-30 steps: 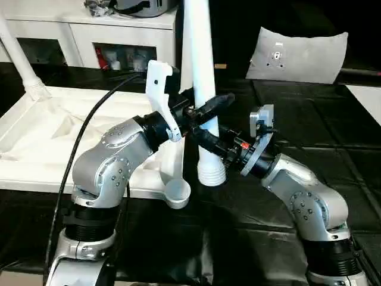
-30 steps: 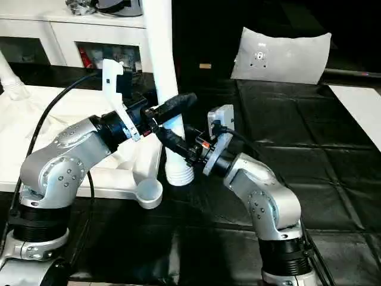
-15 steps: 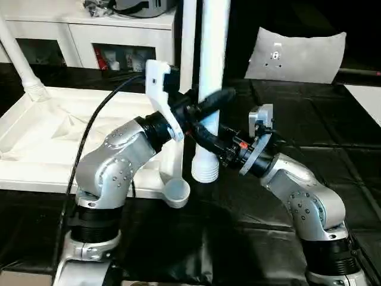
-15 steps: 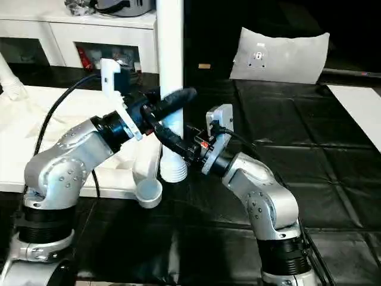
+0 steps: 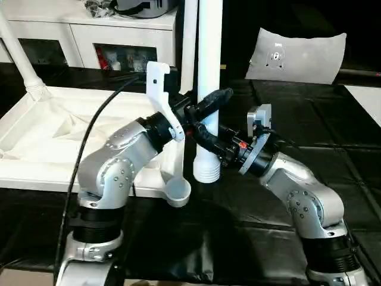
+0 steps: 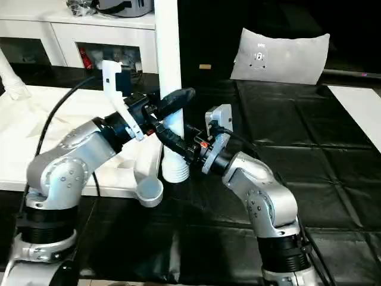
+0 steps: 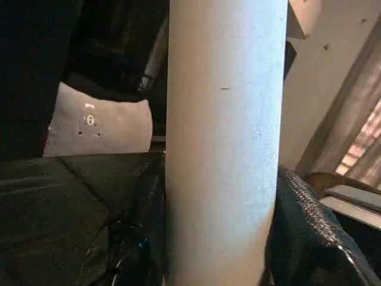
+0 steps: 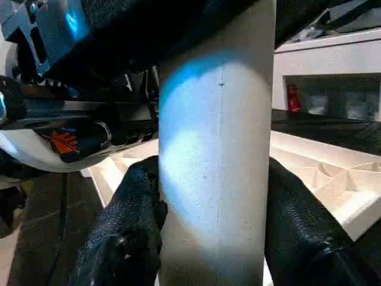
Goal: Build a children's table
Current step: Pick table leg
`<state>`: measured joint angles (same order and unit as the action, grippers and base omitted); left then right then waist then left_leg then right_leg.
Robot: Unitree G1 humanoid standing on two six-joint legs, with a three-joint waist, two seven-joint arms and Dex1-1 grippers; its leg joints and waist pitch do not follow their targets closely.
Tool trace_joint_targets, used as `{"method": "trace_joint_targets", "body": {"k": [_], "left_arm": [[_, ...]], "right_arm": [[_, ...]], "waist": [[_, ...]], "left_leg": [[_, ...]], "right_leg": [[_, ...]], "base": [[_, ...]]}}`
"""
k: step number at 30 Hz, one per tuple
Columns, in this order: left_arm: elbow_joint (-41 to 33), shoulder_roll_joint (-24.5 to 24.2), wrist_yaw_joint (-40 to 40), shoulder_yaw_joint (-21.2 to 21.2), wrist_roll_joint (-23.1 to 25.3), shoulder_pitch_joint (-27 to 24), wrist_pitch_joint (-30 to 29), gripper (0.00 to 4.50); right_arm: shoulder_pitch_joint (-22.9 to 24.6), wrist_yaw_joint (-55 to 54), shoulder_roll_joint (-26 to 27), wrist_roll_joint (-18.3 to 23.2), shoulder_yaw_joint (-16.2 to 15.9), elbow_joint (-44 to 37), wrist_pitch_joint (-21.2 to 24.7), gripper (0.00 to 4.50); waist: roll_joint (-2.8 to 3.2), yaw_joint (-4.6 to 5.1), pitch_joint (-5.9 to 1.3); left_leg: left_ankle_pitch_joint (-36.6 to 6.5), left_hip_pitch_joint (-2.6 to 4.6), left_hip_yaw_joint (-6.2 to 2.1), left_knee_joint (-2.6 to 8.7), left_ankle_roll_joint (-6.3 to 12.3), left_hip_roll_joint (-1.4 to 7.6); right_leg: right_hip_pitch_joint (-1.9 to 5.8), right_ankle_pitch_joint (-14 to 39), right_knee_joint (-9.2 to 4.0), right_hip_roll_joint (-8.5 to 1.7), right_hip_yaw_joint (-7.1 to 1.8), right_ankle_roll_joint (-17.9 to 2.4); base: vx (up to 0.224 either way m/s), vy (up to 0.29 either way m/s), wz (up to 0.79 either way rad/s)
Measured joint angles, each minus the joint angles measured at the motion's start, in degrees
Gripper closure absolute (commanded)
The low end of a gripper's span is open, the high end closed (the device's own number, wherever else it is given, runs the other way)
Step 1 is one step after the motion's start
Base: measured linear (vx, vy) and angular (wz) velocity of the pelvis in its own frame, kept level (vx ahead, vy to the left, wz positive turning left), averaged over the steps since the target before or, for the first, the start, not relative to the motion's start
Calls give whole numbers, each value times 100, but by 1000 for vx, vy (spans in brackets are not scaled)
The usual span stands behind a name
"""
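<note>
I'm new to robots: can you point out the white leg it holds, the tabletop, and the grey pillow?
table leg [image 5: 209, 71], left eye view, upper shaft.
tabletop [image 5: 36, 173], left eye view, near rim.
pillow [image 6: 280, 56], right eye view, middle.

A grey cushion [image 5: 296, 55] is lying on the black quilted mat [image 5: 309, 128] ahead of me to my right. A white cabinet [image 5: 89, 33] with glass doors is standing at the back on my left, with a tangle of dark cables [image 5: 101, 7] and a grey object sitting on top.
</note>
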<state>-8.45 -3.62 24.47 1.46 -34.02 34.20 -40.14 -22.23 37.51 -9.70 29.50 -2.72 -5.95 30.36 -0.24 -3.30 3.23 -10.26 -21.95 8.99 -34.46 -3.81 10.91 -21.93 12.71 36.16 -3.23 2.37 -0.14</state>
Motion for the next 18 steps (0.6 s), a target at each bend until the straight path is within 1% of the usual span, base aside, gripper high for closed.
{"method": "trace_joint_targets", "body": {"k": [5,13,14,15,16,18], "left_arm": [[227,41,-166,37,23,91,12,266],[331,25,-245,22,182,146,83,266],[332,15,-244,5,211,147,110,266],[334,4,-249,-15,241,148,125,266],[356,-10,-292,-20,286,148,155,266],[437,-19,-340,-19,302,148,183,266]], "right_arm": [[-54,-149,-1,-56,2,97,14,266],[-190,-223,45,-223,-31,286,-44,266],[-199,-227,45,-238,-37,296,-58,210],[-207,-247,45,-243,-39,319,-62,196],[-225,-356,43,-253,-37,388,-61,196],[-225,-412,40,-196,5,442,64,175]], "waist": [[-1,3,1],[-4,2,2],[-4,0,2],[-5,-3,2],[-5,-3,2],[-7,-4,3]], "left_leg": [[4,-1,2,0,4,0],[7,-3,4,0,8,0],[7,-3,4,0,9,0],[7,-3,5,0,9,0],[8,-3,6,0,9,0],[9,-3,12,0,11,-1]], "right_leg": [[-1,-3,0,0,0,1],[-2,-4,0,-1,1,1],[-2,-4,0,-1,1,1],[-2,-4,0,-2,0,1],[-2,-5,0,-3,0,1],[-2,-6,0,-3,0,1]], "base": [[0,0,0],[0,0,0],[0,0,0],[0,0,0],[0,0,0],[0,0,0]]}}
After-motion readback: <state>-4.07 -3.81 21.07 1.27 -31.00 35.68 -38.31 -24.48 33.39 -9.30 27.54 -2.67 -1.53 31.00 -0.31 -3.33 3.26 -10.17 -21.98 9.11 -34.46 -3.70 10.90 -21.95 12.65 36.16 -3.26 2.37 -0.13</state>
